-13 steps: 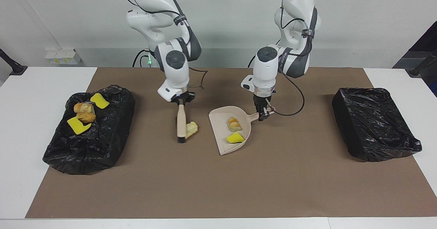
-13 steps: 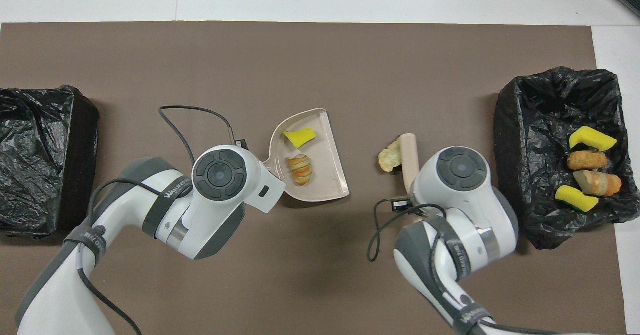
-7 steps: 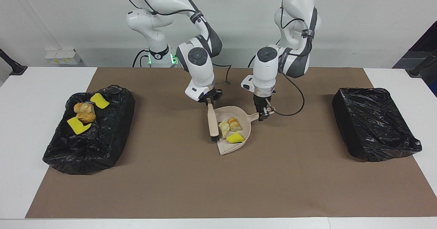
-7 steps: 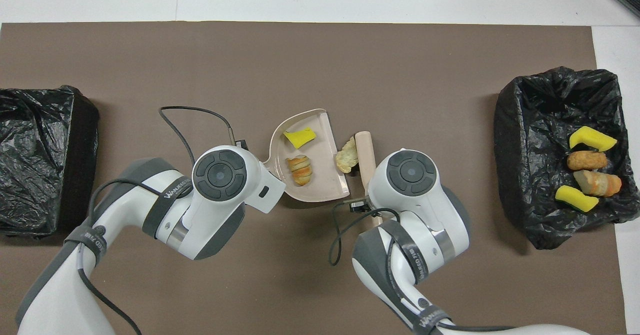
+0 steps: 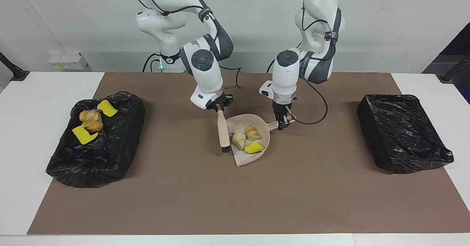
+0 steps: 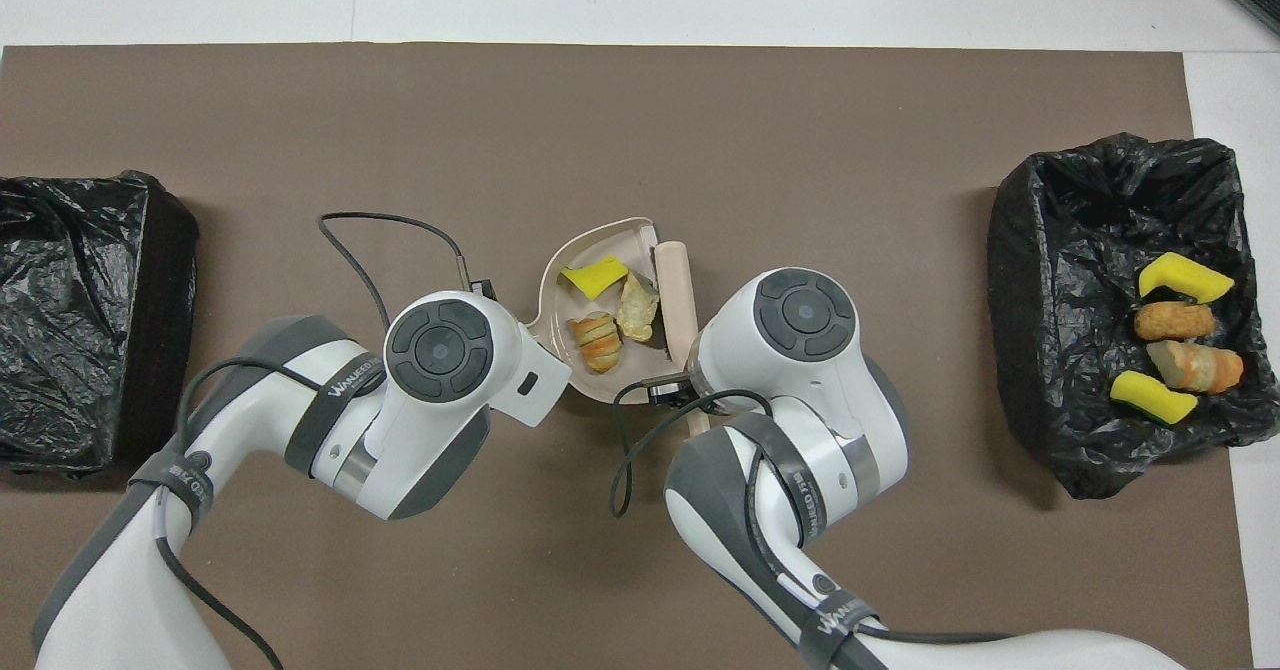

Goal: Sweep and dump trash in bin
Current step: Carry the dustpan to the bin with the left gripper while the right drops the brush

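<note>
While both wrists (image 6: 440, 350) hide each tool overhead, dustpan (image 6: 560, 300) shows partly.

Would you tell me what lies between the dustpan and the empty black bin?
Only bare brown mat lies between the dustpan and the empty bin, as the facing view shows.

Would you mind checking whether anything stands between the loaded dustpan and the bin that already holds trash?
Only the brush, held by the right gripper at the dustpan's open edge, on the side toward that bin. The mat past it looks bare.
</note>
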